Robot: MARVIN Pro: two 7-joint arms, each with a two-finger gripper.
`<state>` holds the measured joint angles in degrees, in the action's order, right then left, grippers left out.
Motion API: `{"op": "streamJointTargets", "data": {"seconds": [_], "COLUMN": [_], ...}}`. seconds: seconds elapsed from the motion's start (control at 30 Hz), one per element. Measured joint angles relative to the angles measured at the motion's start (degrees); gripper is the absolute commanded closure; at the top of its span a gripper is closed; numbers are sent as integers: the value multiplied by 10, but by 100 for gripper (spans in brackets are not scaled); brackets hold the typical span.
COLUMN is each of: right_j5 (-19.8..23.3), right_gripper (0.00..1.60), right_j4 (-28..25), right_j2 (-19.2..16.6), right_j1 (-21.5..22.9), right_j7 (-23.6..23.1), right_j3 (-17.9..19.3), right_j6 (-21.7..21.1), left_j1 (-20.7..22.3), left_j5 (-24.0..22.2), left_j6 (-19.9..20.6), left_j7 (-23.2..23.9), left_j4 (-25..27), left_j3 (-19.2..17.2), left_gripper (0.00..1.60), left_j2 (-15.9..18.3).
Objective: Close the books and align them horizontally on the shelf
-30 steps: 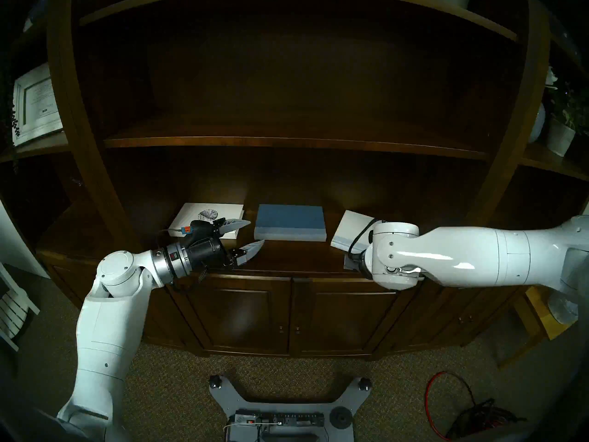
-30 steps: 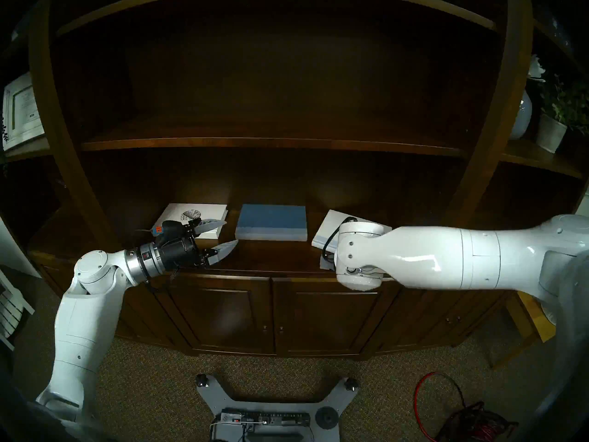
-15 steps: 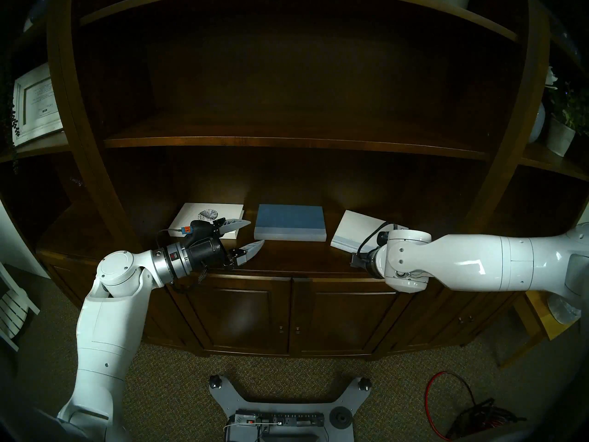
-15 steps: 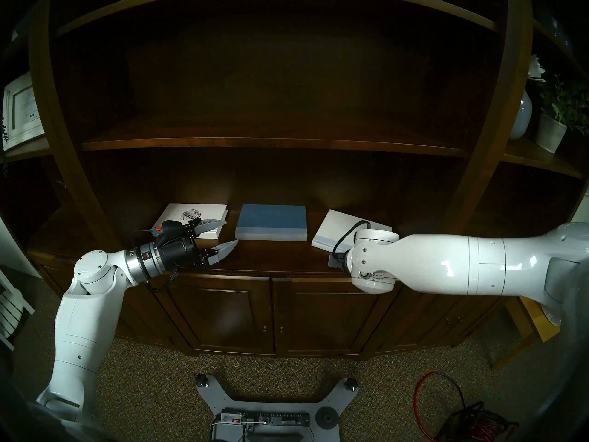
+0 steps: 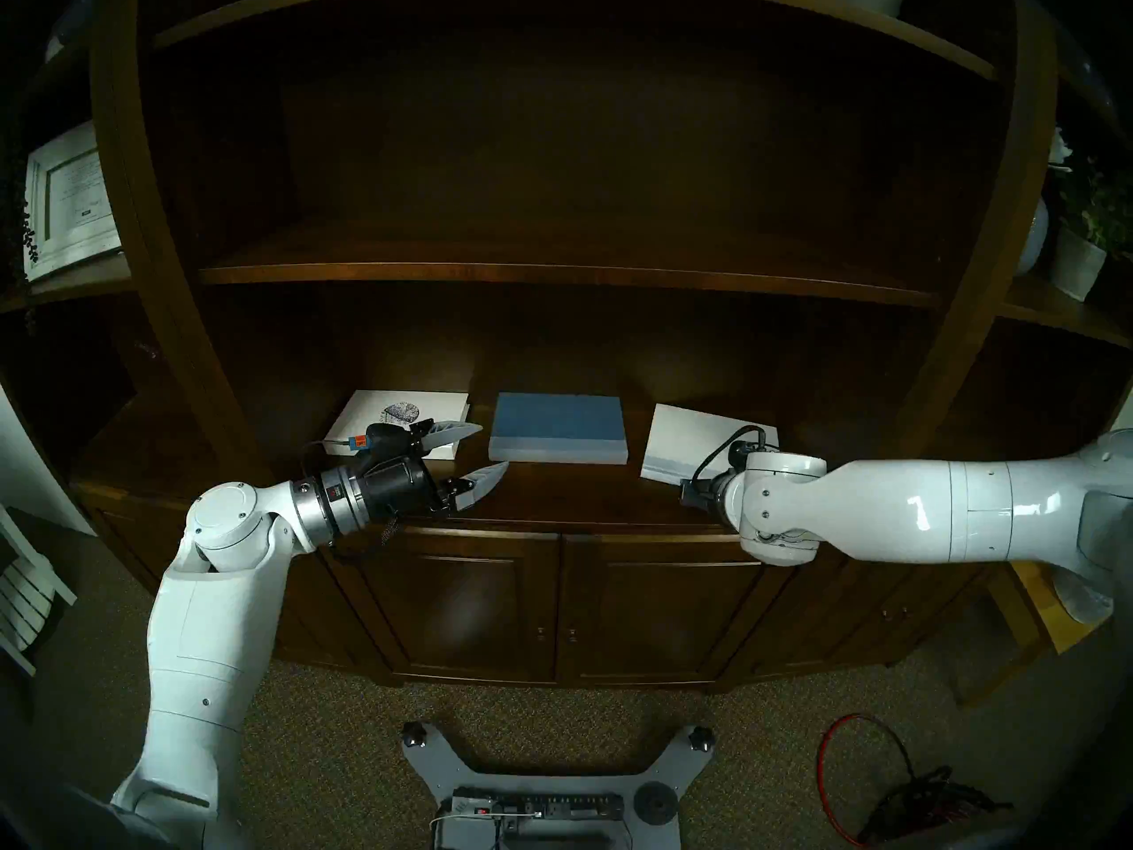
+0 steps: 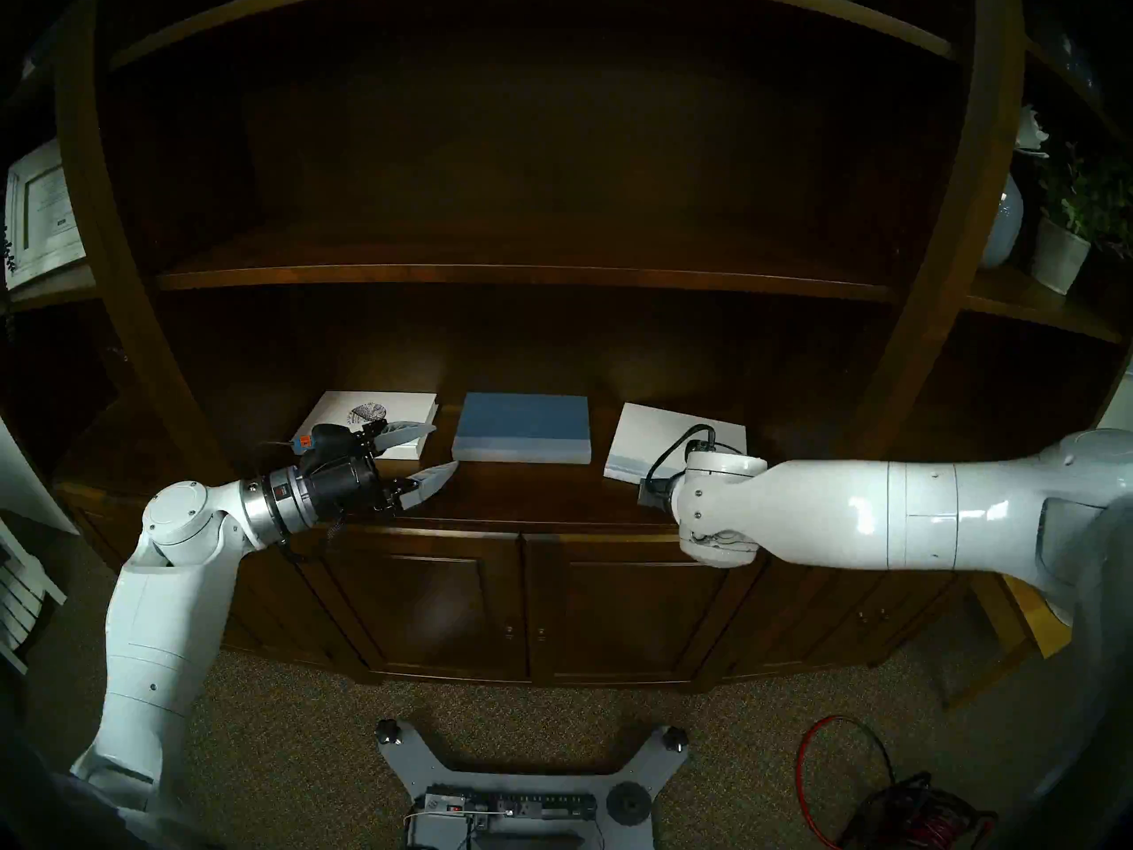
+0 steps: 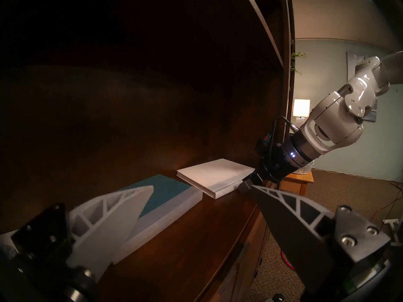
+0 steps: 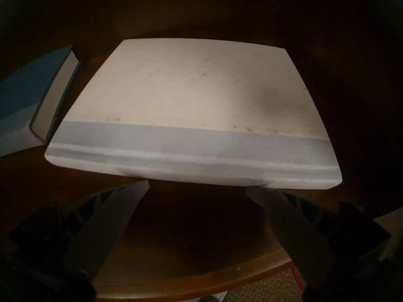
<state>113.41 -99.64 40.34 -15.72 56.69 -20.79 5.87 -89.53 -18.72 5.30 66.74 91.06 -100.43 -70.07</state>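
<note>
Three closed books lie flat in a row on the dark wooden shelf (image 5: 582,505). The white book with the speckled emblem (image 5: 398,416) is at the left, the blue book (image 5: 558,428) in the middle, and the plain white book with a pale-blue spine (image 5: 680,441) at the right. My left gripper (image 5: 493,447) is open and empty, hovering between the emblem book and the blue book (image 7: 170,188). My right gripper (image 8: 198,186) is open, both fingertips at the spine edge of the plain white book (image 8: 196,88). In the head views my wrist hides part of it.
A thinner upper shelf board (image 5: 552,275) runs above the books. A white-framed picture (image 5: 67,205) stands at the far left and a potted plant (image 5: 1082,260) at the far right. Cabinet doors (image 5: 478,609), my base (image 5: 552,787) and a red cable (image 5: 858,769) are below.
My right wrist has moved to the right, and the plain white book has turned to lie more square to the shelf's front edge. The left arm has not moved.
</note>
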Motion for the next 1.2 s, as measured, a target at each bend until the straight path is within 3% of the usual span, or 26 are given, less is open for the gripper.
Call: {"op": "streamJointTargets", "data": {"seconds": [0.3, 0.63, 0.93, 1.2], "right_j5": [-60, -93, -68, -41], "right_gripper": [0, 0, 0, 0], "right_j4": [43, 49, 27, -45], "right_j2": [40, 49, 35, 7], "right_j1": [-7, -12, -6, 8], "right_j7": [4, 6, 22, 63], "right_j3": [-24, -41, -35, -30], "right_j6": [17, 43, 38, 26], "left_j1": [0, 0, 1, 1], "left_j5": [1, 2, 3, 4], "left_j6": [0, 1, 1, 1], "left_j7": [1, 2, 2, 3], "left_j4": [0, 0, 0, 0], "left_j3": [-1, -2, -3, -3], "left_gripper": [0, 0, 0, 0], "left_j2": [-1, -2, -3, -4]}}
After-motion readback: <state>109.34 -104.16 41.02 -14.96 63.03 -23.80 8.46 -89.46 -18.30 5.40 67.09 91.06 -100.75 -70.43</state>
